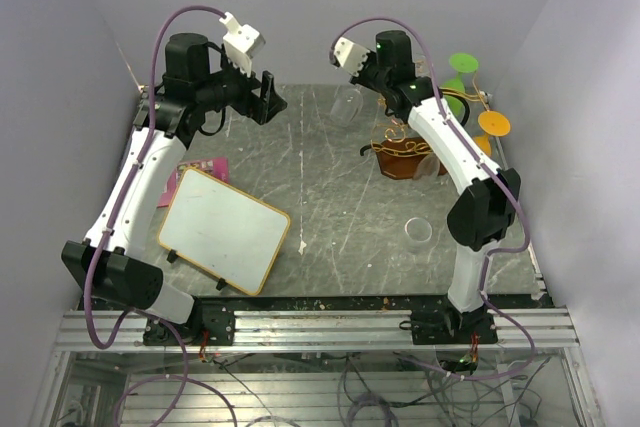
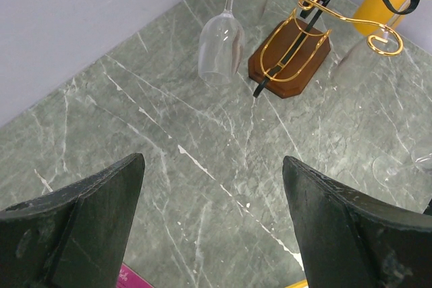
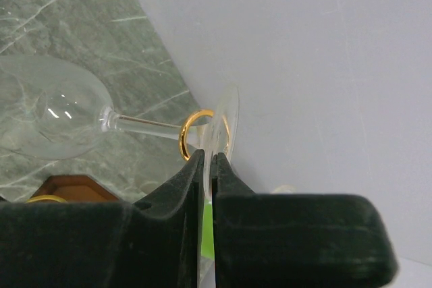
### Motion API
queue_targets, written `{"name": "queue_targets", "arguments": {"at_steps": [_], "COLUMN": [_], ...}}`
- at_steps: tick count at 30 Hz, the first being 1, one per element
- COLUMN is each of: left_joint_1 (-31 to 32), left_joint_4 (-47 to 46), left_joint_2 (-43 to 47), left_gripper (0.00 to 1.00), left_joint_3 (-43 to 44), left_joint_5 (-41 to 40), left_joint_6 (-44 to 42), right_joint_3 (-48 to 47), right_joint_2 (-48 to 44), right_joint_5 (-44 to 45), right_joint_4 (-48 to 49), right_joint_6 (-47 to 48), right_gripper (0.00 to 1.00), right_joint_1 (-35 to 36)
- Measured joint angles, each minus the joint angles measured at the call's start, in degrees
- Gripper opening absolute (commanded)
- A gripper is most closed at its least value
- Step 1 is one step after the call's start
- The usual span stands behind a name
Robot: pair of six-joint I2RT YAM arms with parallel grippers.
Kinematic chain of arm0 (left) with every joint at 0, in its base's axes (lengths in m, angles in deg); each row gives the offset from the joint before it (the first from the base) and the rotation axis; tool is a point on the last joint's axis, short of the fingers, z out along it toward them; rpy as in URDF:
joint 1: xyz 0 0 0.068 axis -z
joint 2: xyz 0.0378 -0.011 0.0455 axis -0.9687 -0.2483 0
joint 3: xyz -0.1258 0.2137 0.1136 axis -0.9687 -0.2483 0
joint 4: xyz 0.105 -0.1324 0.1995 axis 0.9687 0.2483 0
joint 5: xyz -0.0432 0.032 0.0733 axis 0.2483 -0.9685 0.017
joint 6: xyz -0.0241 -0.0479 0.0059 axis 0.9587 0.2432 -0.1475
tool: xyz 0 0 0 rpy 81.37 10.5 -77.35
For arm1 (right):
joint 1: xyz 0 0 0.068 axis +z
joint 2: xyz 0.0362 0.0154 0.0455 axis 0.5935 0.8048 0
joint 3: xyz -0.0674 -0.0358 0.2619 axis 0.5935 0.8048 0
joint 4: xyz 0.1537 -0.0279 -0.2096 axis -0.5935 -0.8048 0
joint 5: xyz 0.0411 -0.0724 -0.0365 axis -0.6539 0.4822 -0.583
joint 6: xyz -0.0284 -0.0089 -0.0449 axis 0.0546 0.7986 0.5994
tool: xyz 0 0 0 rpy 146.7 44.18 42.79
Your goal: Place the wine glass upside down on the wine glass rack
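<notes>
**Foot pinched, wine glass point(image 2: 219, 42) bowl-down at the wine glass rack point(image 2: 290, 59)**

We see the right gripper point(image 3: 207, 160) pressed together on what looks like the glass's foot, though the clear rim is hard to trace between the pads. The stem passes through a gold hook point(image 3: 189, 133) of the rack, at the upper right of the left wrist view. The left gripper point(image 2: 212, 164) stands spread wide above the marble table point(image 2: 169, 187).

Bare tabletop point(image 1: 330, 197) between whiteboard point(image 1: 222, 229) and wine glass rack point(image 1: 405, 155)
</notes>
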Motion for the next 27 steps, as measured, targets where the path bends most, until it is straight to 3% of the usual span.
{"name": "queue_targets", "arguments": {"at_steps": [27], "left_joint_1": [0.00], "left_joint_4": [-0.39], "left_joint_2": [0.76], "left_gripper": [0.93], "left_joint_3": [-2.12], "left_joint_5": [-0.09], "left_joint_6": [-0.85], "right_joint_3": [4.79], "right_joint_2": [-3.37], "right_joint_5": [1.27], "right_joint_4": [0.66], "right_joint_6": [-1.05], "right_gripper": [0.16], "right_joint_1": [1.29]}}
